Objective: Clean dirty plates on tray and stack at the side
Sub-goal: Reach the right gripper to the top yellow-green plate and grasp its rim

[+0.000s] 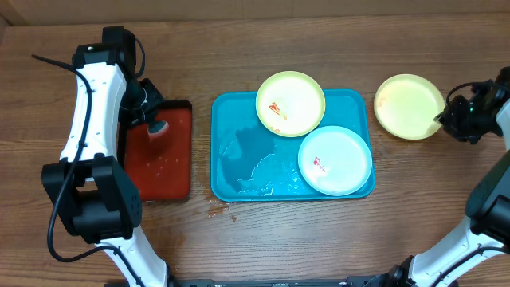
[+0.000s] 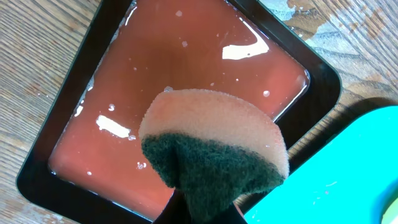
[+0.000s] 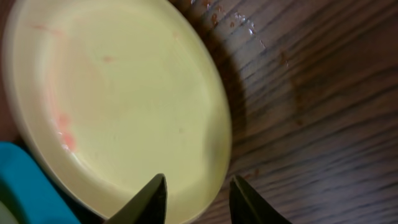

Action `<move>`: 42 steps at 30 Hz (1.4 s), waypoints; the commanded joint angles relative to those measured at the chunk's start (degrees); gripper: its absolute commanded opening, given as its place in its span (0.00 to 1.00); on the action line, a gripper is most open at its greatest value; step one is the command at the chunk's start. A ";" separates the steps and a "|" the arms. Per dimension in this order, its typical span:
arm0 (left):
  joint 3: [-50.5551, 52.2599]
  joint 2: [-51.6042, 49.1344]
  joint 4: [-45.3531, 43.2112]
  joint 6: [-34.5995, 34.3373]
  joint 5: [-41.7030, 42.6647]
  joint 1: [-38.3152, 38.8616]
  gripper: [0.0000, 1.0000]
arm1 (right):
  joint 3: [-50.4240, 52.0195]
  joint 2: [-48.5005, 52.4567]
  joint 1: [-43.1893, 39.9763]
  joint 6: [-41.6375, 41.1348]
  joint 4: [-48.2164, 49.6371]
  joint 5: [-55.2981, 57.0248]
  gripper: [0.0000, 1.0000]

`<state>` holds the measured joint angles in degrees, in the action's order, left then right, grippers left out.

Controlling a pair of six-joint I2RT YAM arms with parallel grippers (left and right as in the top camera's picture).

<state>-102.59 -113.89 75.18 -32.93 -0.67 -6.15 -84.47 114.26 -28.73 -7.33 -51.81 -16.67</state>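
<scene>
The turquoise tray [image 1: 239,119] lies mid-table with water pooled in its left half. On it are a yellow-green plate [image 1: 290,104] and a blue-white plate [image 1: 335,159], both with red smears. A second yellow-green plate [image 1: 408,105] lies on the wood to the right of the tray, faintly smeared in the right wrist view [image 3: 118,93]. My right gripper [image 1: 446,118] is open, its fingers [image 3: 198,186] straddling that plate's right rim. My left gripper [image 1: 151,119] is shut on a pink-and-green sponge [image 2: 211,149] above the red tray [image 2: 186,62].
The red black-rimmed tray [image 1: 171,171] holds a thin film of liquid and stands left of the turquoise tray, whose corner shows in the left wrist view [image 2: 348,174]. A small wet spill [image 1: 217,209] marks the wood at the turquoise tray's front left corner.
</scene>
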 commanded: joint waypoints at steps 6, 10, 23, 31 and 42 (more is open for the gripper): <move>-0.26 1.88 -0.48 -0.26 0.70 -0.15 0.04 | -16.24 -1.75 7.08 3.23 -8.79 -5.97 0.49; -0.26 1.88 -0.55 -0.26 0.70 -0.09 0.04 | -17.11 -1.62 14.51 8.98 -5.77 -8.48 0.56; -0.26 1.88 -0.92 1.05 0.70 1.36 0.04 | -16.79 10.60 38.99 16.11 5.18 17.22 0.64; -0.26 1.88 -1.11 1.07 0.68 1.36 0.04 | -16.79 13.84 42.56 22.84 9.60 15.08 0.64; -0.26 1.88 -1.46 1.16 0.72 1.36 0.04 | -16.79 15.15 42.60 22.75 10.40 10.78 0.48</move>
<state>-102.59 -113.89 73.84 -32.67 -0.58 -5.17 -100.79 128.88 13.76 15.14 -41.58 -4.64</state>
